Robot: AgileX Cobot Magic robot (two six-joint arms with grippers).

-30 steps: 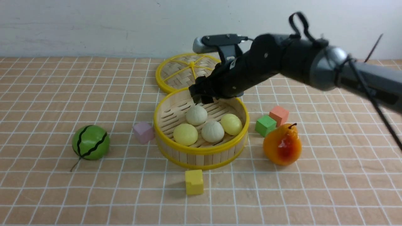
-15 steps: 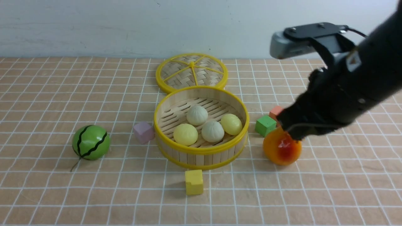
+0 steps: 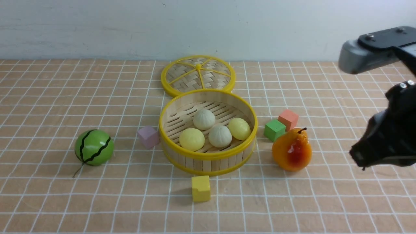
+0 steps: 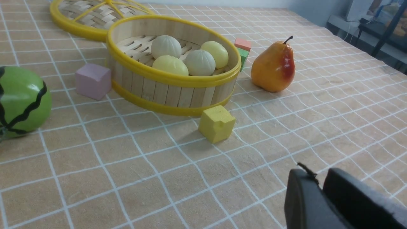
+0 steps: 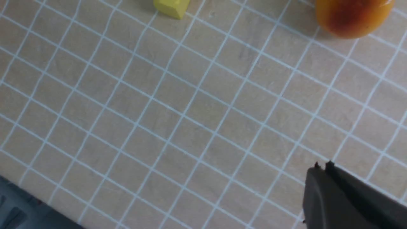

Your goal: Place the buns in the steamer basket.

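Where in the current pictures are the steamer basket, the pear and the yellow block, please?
Steamer basket (image 3: 206, 155): front view, on the near yellow rim.
Pear (image 4: 273, 68): left wrist view, on its rounded body.
Yellow block (image 3: 201, 192): front view, on its near face.

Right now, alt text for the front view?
All four buns, two pale yellow and two off-white, sit in the round steamer basket on a table. Behind it lies the woven lid; a watermelon ball is to the left, an orange pear to the right. The right gripper is shut at far right.
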